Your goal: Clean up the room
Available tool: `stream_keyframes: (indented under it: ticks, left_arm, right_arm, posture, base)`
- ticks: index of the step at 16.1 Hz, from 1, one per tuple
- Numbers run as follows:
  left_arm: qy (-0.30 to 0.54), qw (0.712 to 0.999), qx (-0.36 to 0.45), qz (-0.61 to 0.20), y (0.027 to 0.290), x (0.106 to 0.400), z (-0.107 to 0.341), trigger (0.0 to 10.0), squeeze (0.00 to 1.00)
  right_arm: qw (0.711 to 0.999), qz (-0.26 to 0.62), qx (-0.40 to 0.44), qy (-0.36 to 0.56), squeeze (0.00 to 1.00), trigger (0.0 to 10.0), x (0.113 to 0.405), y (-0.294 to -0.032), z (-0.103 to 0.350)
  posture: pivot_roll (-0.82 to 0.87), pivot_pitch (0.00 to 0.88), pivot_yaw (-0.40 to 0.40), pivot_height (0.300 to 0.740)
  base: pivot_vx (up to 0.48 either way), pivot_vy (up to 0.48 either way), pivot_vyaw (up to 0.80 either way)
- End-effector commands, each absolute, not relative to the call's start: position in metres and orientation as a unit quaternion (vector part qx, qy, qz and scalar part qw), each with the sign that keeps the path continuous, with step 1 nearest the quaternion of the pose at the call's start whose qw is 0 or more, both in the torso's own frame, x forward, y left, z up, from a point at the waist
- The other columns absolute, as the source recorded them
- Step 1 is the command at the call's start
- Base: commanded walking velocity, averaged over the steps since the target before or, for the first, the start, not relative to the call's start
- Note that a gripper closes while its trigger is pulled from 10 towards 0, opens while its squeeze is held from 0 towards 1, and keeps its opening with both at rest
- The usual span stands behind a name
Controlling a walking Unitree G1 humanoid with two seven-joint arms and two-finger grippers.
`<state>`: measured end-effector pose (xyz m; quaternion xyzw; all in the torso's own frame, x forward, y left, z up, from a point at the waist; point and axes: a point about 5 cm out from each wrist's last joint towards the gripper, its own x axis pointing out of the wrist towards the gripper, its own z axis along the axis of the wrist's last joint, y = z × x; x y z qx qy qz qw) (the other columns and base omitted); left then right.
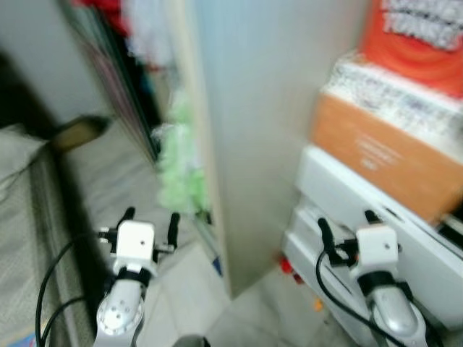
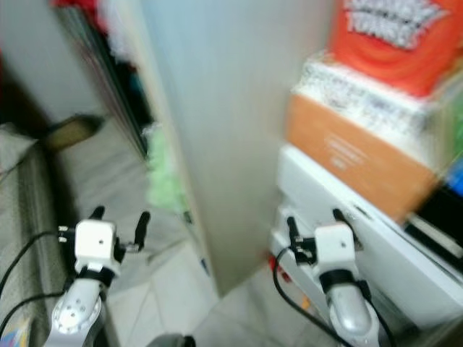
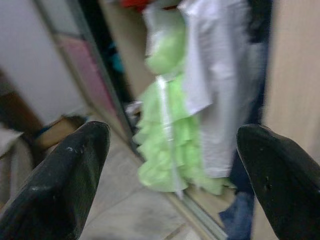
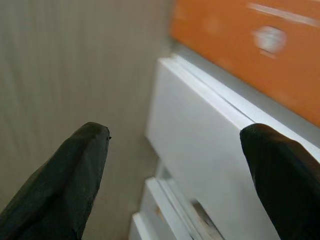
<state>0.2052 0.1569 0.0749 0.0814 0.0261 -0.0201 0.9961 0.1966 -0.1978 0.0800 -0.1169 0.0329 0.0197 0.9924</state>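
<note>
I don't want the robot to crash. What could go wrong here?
1. The right gripper is open and close to the white drawers; moving ahead it might bump them.
2. The boxes stacked on top could slide off if the drawers get knocked.
3. The left gripper, also open, points at the green dress in the wardrobe; its fingers could snag it.

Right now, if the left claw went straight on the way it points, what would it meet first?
Most likely the light green ruffled garment hanging in the open wardrobe; it sits midway between the open left claw fingers. Depth is unclear through the blur.
</note>
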Motion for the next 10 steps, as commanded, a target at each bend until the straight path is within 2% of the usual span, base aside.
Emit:
stream_keyframes:
  ticks: [1, 10]
  left_arm:
    - [0.026, 0.995, 0.093, -0.007, 0.1643, 0.2061, 0.0755, 10.0, 0.0]
    - [0.029, 0.995, 0.099, -0.008, 0.1621, 0.2093, 0.0734, 10.0, 0.0]
  right_arm:
    - [0.993, 0.026, -0.11, 0.027, 0.0, 10.0, 0.1995, -0.1938, 0.081]
    - [0.993, 0.029, -0.113, 0.03, 0.0, 10.0, 0.1965, -0.195, 0.0792]
  posture:
    - [-0.08, 0.036, 0.017, 0.74]
    - [-0.09, 0.038, 0.02, 0.74]
  base:
    - [0.0, 0.0, 0.8]
    - [0.0, 0.0, 0.8]
